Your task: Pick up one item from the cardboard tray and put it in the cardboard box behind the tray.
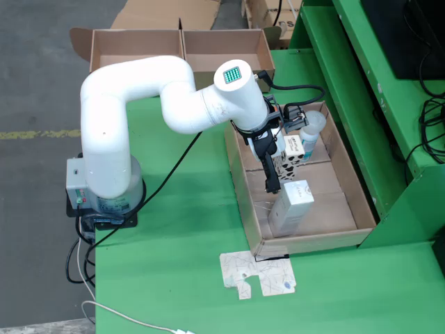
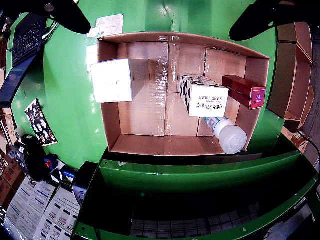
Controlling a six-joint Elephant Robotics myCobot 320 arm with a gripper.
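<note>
Nearest the wrist camera, the tool (image 2: 160,15) hangs wide and empty above the cardboard tray (image 2: 107,120); the reach is in hand, with the hand-cream box (image 2: 207,100) still lying inside; next comes lowering and closing on it.

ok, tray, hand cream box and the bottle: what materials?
Tray: brown corrugated cardboard, matte, with glossy tape strips along the floor seams. Hand cream box: printed paperboard, smooth white panel with black print. Bottle: looks like translucent plastic with a whitish cap.
</note>
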